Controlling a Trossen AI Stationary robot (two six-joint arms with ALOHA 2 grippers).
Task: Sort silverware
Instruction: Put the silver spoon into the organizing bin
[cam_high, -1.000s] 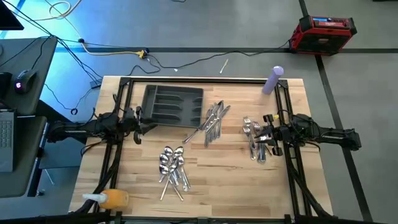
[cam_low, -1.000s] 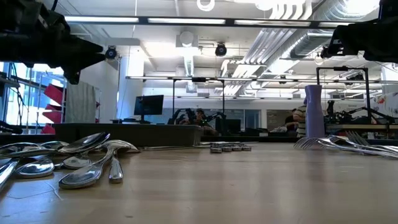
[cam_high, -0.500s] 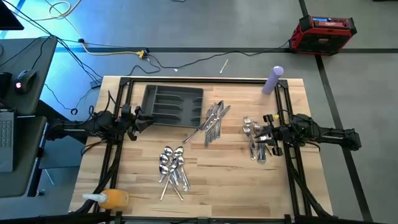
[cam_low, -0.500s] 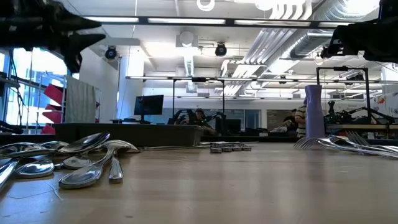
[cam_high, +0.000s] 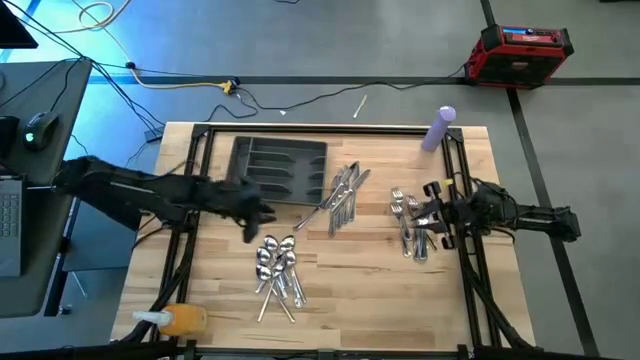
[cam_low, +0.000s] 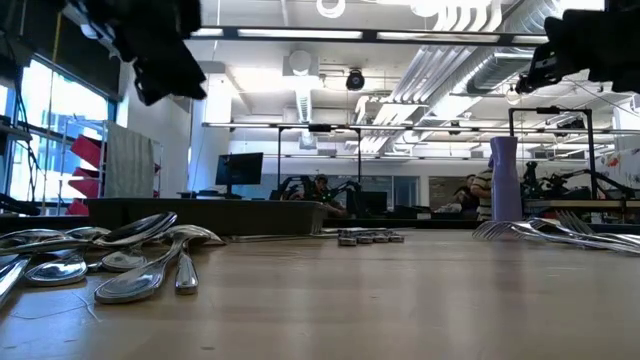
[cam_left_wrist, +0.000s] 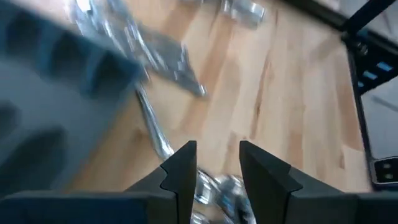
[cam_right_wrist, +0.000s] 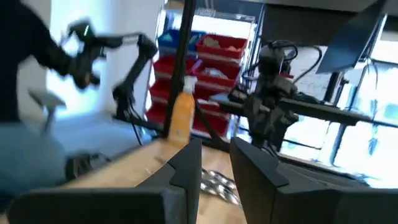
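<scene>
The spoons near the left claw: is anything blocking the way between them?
Nothing visible does. The left gripper hangs above bare wood just short of the spoons; the tray sits off to the side.

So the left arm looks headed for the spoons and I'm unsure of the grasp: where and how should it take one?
Probably by a handle, from straight above. The spoons lie flat in a tangled pile, bowls bunched toward the tray, handles fanning toward the table's near edge. A stray handle at the fringe gives the fingers room. The left gripper hovers open just short of the pile.
</scene>
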